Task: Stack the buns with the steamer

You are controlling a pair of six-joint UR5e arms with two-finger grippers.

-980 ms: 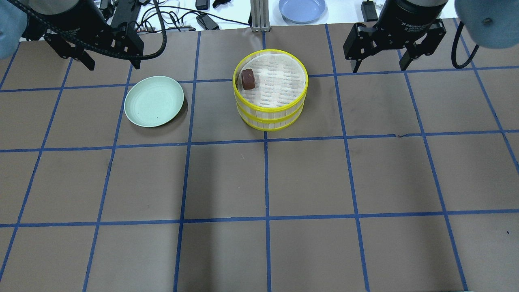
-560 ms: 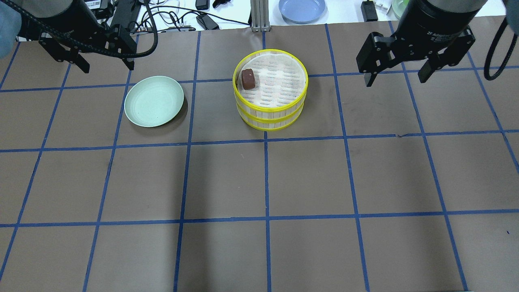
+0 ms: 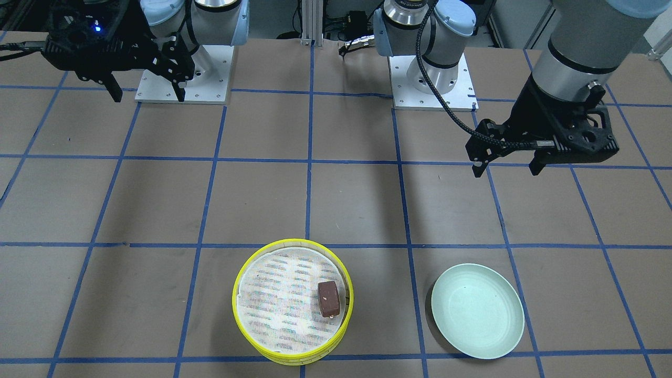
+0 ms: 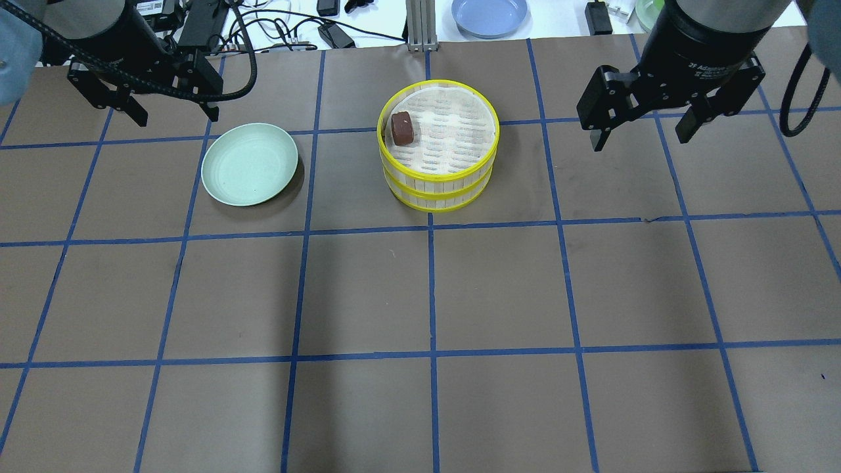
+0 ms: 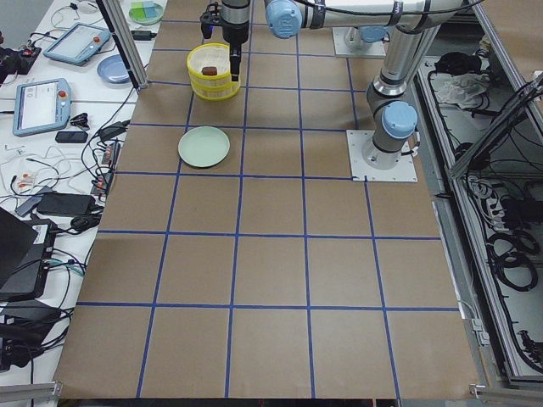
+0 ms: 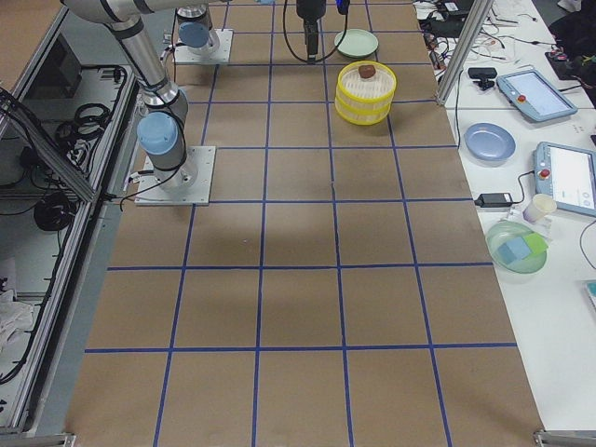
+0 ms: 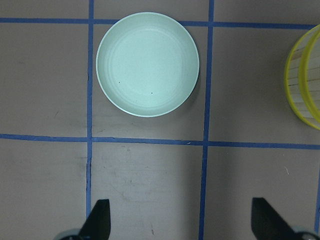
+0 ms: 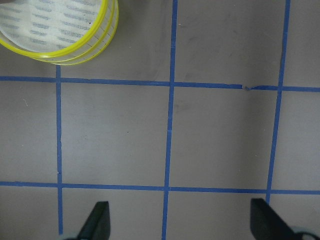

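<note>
The yellow-rimmed two-tier steamer (image 4: pixel 437 190) stands at the back centre of the table, also in the front view (image 3: pixel 237 294). The dark brown bun (image 4: pixel 402 127) lies in its top tier by the rim, also in the front view (image 3: pixel 329 298). The cream-white bun shows in no view. My left gripper (image 4: pixel 177 118) is open and empty, hovering behind the pale green plate (image 4: pixel 250 164). My right gripper (image 4: pixel 640 141) is open and empty, hovering right of the steamer. The left wrist view shows the empty plate (image 7: pixel 147 64) and the steamer's rim (image 7: pixel 300 75).
A blue plate (image 4: pixel 489 14), cables and an aluminium post (image 4: pixel 416 26) sit beyond the table's far edge. The table is brown paper with a blue tape grid. The right wrist view shows the steamer's edge (image 8: pixel 60 30) and bare table.
My right gripper has moved right and a little toward the robot's side, away from the steamer. My left gripper has shifted slightly. The steamer, bun and plate have not moved.
</note>
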